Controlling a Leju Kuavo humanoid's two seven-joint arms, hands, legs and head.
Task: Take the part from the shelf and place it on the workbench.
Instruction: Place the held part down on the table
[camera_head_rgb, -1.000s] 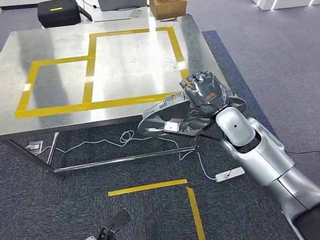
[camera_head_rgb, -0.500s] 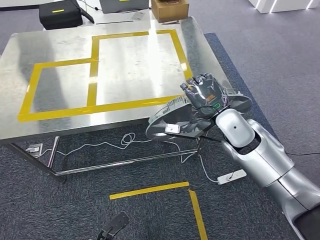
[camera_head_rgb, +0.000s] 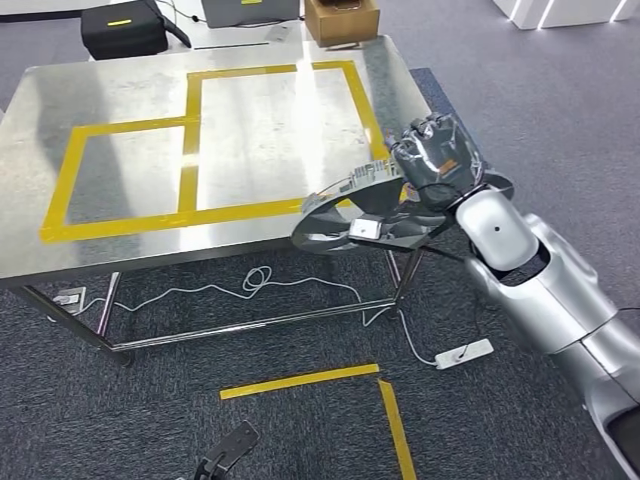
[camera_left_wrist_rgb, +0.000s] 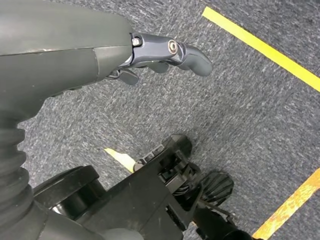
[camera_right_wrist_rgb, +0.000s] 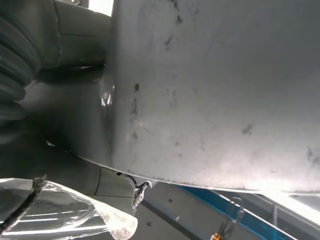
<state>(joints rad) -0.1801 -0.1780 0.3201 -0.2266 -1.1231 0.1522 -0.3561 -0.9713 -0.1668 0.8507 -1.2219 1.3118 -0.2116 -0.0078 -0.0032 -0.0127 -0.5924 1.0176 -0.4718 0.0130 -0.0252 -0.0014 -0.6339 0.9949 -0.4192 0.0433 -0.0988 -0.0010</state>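
One part, gripped by right hand; left hand spread.

A brushed-steel workbench gleams under glossy yellow tape, above matt grey carpet; the part looks grey, smooth plastic.
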